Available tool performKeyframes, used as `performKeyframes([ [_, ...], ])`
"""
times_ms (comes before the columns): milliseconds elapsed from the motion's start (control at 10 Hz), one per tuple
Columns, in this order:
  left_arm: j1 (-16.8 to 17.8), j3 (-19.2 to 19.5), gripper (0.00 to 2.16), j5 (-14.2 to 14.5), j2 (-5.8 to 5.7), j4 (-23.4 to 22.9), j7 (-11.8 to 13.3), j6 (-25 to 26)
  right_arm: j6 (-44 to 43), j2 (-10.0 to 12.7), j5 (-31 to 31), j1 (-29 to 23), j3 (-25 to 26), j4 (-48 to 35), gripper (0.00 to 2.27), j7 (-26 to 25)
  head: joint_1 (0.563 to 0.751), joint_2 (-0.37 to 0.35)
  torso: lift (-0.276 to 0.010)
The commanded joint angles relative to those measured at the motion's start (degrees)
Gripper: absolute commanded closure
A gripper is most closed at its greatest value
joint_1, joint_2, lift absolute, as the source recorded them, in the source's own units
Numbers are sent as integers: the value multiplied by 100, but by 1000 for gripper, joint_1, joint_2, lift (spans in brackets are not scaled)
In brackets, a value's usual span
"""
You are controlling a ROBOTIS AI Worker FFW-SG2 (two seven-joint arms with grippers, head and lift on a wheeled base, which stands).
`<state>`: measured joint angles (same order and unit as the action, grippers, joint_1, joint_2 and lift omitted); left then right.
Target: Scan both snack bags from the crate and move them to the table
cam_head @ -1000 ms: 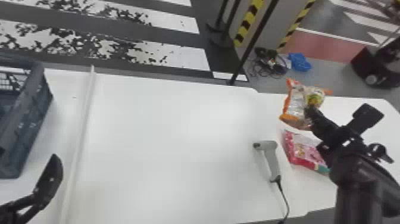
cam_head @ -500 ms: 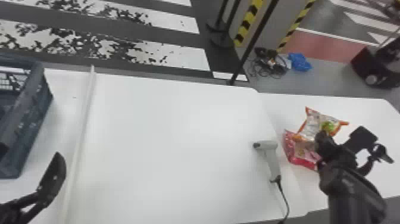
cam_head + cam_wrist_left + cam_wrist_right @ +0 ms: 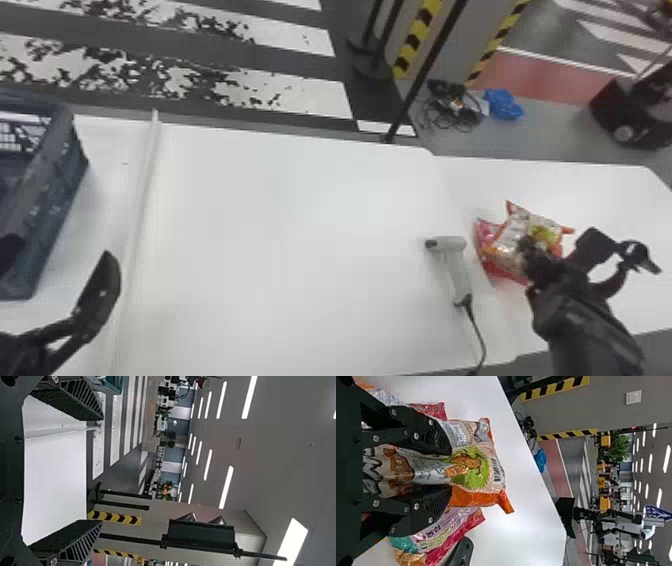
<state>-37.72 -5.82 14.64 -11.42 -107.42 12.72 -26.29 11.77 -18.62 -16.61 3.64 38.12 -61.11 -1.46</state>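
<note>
At the right of the head view my right gripper [image 3: 530, 250] is shut on the orange-and-clear snack bag [image 3: 512, 235], held over the pink snack bag [image 3: 492, 265] on the right-hand table. In the right wrist view the right gripper [image 3: 449, 471] pinches the orange bag [image 3: 472, 471], and the pink bag [image 3: 451, 528] lies beneath it. The grey scanner [image 3: 455, 265] rests to the left of the bags. At the left, beside the blue crate [image 3: 55, 190], is my left gripper [image 3: 100, 295]; in the left wrist view the left gripper [image 3: 101, 469] stands open with nothing between its fingers.
A white table [image 3: 300, 240] spans the middle, with a pale raised strip [image 3: 142, 200] along its left part. The scanner's black cable [image 3: 479, 335] runs to the front edge. A dark pole [image 3: 425, 70] stands behind the table.
My right gripper has carried the orange bag toward the front and right, then slightly left, so it now overlaps the pink bag. The left arm has barely moved.
</note>
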Motion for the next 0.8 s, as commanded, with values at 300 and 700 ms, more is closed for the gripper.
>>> performKeyframes([
  [300,-69,-7,66,-14,17,-86,-6,-11,-3,526,-97,-1190,-410,-2239,43,-161,695,-350,-87],
  [700,-130,2,66,-14,61,-192,-59,-99,-284,1177,-483,-3009,-1272,-5157,43,-135,695,-350,-87],
])
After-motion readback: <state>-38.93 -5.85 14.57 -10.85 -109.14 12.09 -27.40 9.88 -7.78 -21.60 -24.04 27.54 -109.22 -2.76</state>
